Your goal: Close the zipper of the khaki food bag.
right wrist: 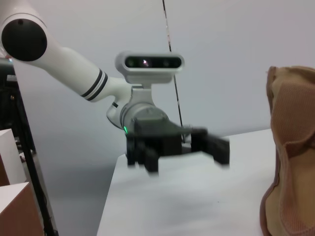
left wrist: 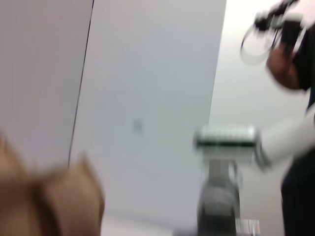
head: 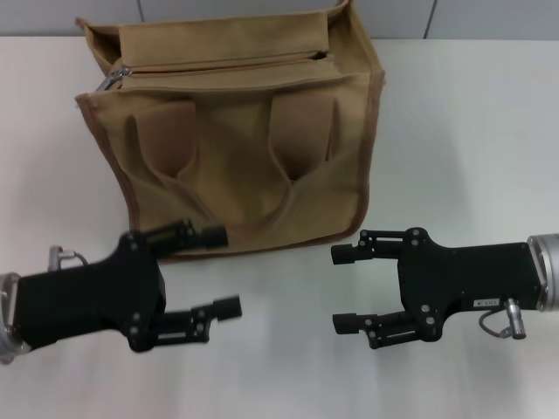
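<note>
The khaki food bag (head: 236, 140) stands upright on the white table (head: 463, 140), its front pockets and two handles facing me. The zipper (head: 227, 65) runs along the top panel, with the silver pull tab (head: 112, 80) at the bag's left end. My left gripper (head: 225, 271) is open, above the table in front of the bag's lower left corner, its upper finger close to the bag's base. My right gripper (head: 342, 288) is open, in front of the bag's lower right corner, apart from it. The bag's edge shows in the left wrist view (left wrist: 54, 206) and the right wrist view (right wrist: 290, 157).
The right wrist view shows my left gripper (right wrist: 177, 147) and its white arm (right wrist: 74, 69) across the table. A person in dark clothes (left wrist: 295, 98) stands beyond the table in the left wrist view. A grey wall (head: 454, 17) runs behind the bag.
</note>
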`<state>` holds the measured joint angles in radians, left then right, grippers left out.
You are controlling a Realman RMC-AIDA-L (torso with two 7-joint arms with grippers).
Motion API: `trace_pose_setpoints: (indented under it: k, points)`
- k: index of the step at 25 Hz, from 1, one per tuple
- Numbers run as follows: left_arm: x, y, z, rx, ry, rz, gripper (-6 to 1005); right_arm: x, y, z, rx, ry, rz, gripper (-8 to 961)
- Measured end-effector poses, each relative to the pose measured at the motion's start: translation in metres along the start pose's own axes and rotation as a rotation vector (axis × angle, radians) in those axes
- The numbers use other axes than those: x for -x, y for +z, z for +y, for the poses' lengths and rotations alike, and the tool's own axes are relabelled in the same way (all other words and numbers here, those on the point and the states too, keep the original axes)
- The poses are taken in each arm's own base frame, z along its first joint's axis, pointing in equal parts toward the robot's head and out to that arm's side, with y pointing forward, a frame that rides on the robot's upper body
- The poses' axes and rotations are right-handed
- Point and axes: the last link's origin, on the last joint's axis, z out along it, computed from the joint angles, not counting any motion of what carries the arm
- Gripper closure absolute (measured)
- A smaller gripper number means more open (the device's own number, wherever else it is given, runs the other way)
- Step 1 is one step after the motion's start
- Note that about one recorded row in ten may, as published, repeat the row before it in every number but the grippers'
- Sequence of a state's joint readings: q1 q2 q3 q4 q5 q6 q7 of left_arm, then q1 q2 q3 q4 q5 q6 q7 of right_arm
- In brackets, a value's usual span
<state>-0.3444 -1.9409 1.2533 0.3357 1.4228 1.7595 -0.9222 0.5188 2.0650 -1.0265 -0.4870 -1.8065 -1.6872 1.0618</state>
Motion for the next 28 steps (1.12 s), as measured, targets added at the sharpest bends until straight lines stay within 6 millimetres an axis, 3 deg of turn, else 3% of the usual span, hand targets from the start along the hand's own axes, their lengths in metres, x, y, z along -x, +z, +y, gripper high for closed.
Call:
trace_pose_setpoints:
  k: [2, 9, 13, 17, 21, 28]
  points:
    - [-0.021, 0.005, 0.005, -0.027, 0.097, 0.212, 187, -0.002, 0.0, 0.001, -0.005, 0.01, -0.006, 151]
    - [-0.037, -0.006, 0.003, -0.284, 0.259, 0.467, 187, -0.007, -0.001, 0.003, -0.024, 0.032, -0.009, 152]
    - [-0.034, -0.039, -0.011, -0.63, 0.225, 0.618, 187, -0.011, -0.003, 0.006, -0.033, 0.044, -0.012, 152]
    - [-0.017, -0.065, -0.023, -0.851, 0.17, 0.557, 187, -0.012, -0.004, 0.007, -0.036, 0.047, -0.012, 153]
    - [0.001, -0.079, -0.035, -0.939, 0.114, 0.404, 187, -0.012, -0.005, 0.006, -0.044, 0.048, -0.015, 153]
    - [0.009, -0.05, -0.047, -0.791, 0.114, 0.218, 186, -0.011, -0.005, 0.005, -0.042, 0.045, -0.015, 154]
